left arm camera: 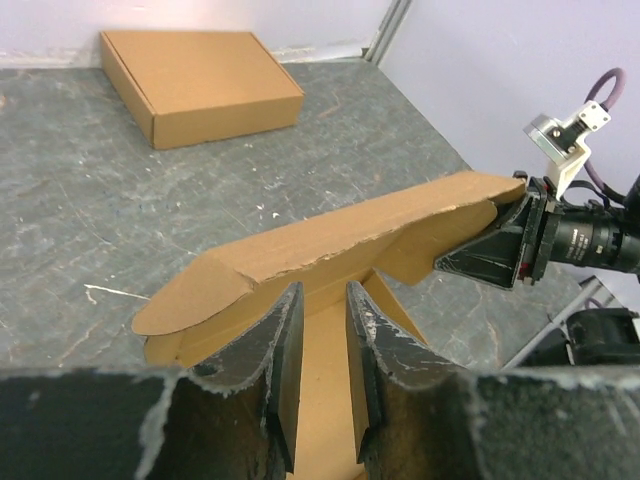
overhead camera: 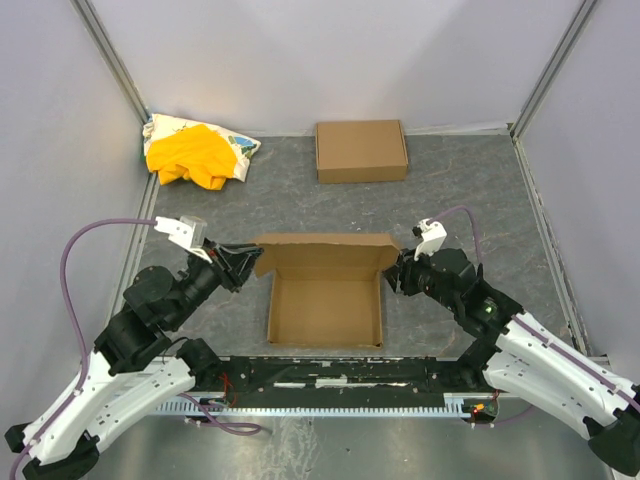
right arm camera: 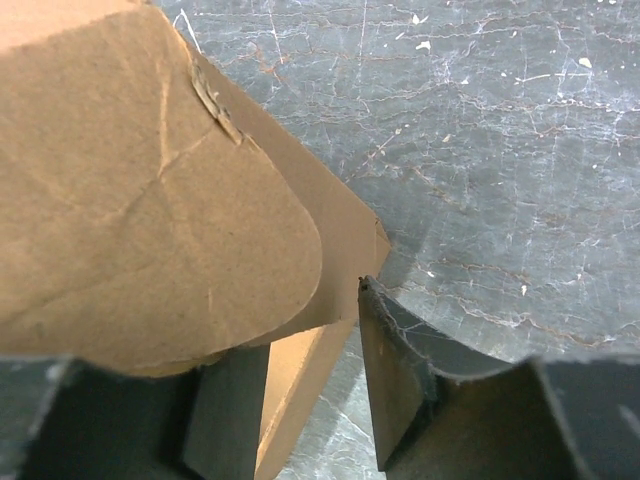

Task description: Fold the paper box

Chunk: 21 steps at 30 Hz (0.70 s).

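Starting nearest, the left gripper (left arm camera: 322,292) has its fingers a narrow slit apart with nothing pinched. The box (overhead camera: 325,310) sits just ahead of them, between the two grippers. It is a shallow open tray whose lid (left arm camera: 350,235) leans up from the rear wall, its rounded ear (left arm camera: 190,300) just above the left fingertips. At the lid's other end the right gripper (right arm camera: 310,340) stands parted around the corner, with table (right arm camera: 480,150) showing between card and one finger, so it looks unclamped. Thin card like this should be light, stiff across panels, weak at creases and apt to spring back. I would pinch the lid's edge near both corners, not the soft ears. Well beyond the fingers lie a flat box (overhead camera: 361,150) and a cloth (overhead camera: 195,155).
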Each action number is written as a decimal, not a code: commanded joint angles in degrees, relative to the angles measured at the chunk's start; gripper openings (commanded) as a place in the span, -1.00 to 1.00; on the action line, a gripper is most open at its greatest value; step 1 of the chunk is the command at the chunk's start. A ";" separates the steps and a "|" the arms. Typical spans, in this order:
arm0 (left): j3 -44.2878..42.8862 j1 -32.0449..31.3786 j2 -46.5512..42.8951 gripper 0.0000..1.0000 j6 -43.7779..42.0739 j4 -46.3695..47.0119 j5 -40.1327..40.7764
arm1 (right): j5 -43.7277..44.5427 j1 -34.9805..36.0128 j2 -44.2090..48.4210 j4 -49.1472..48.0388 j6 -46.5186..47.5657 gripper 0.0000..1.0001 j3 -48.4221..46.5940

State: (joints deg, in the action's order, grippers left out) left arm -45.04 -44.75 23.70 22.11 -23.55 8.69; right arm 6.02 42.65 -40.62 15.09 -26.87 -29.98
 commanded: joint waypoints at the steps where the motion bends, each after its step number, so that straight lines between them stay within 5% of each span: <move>1: -2.42 -0.15 1.26 -0.38 -7.41 5.79 3.39 | 0.21 0.26 -0.50 -1.89 0.06 -0.15 -1.72; 7: -5.45 -0.12 8.41 -0.30 -12.62 10.99 4.47 | -0.38 0.26 -3.53 -1.56 -2.08 -0.37 -3.79; 21: -7.81 -0.11 22.91 -0.35 -22.32 19.10 5.98 | -4.17 0.33 -4.75 -1.53 -3.27 -0.20 -4.50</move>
State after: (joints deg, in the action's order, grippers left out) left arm -50.94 -44.75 46.85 4.67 -11.29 13.47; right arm 3.33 42.68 -45.47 15.46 -29.76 -33.01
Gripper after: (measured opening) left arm 0.330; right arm 0.399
